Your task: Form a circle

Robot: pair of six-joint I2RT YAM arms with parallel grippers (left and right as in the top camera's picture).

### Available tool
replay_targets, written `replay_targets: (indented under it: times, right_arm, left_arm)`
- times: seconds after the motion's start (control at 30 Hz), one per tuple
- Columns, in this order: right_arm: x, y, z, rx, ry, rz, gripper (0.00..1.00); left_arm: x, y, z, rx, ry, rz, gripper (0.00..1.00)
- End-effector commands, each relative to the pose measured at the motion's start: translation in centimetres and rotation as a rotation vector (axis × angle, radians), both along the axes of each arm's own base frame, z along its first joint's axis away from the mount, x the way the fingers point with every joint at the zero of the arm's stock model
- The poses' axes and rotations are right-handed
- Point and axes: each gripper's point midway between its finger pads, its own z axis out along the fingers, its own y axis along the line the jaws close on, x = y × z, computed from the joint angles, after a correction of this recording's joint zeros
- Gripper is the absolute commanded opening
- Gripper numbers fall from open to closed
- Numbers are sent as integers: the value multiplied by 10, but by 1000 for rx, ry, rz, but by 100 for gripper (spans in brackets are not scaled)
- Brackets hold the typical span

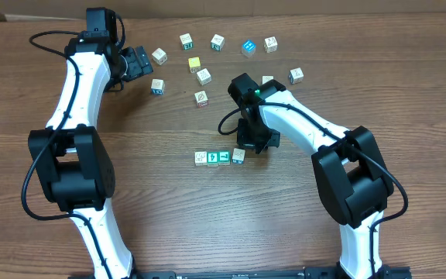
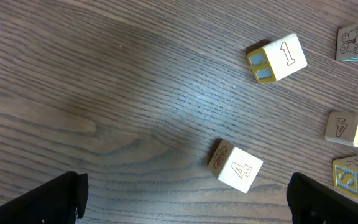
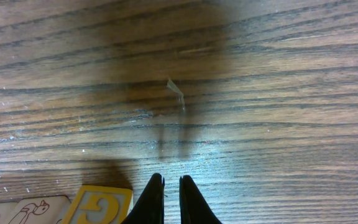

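wood table (image 3: 272,93): right tool (image 3: 171,182), narrow and empty, sits just beside yellow g block (image 3: 99,204).

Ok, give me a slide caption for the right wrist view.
Right gripper, jaws shut on nothing, beside a yellow-edged G block on the wood table.

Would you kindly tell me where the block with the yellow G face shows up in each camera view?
Overhead: G block, likely the right end of the short row, just left of the right gripper.
Left wrist: not in it.
Right wrist: G block at the bottom edge, just left of the shut right gripper.
Shared landmark: the right gripper, beside the block in both.
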Motion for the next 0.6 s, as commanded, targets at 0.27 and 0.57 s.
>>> replay_targets:
  times: [0.27, 0.57]
  right_arm:
    - [0, -4, -2, -12, 0, -7, 7]
    - [-3, 2, -2, 17, 18, -6, 4]
  left_arm:
    - [3, -4, 7, -11, -18, 10, 100]
    - [3, -4, 7, -11, -18, 10, 100]
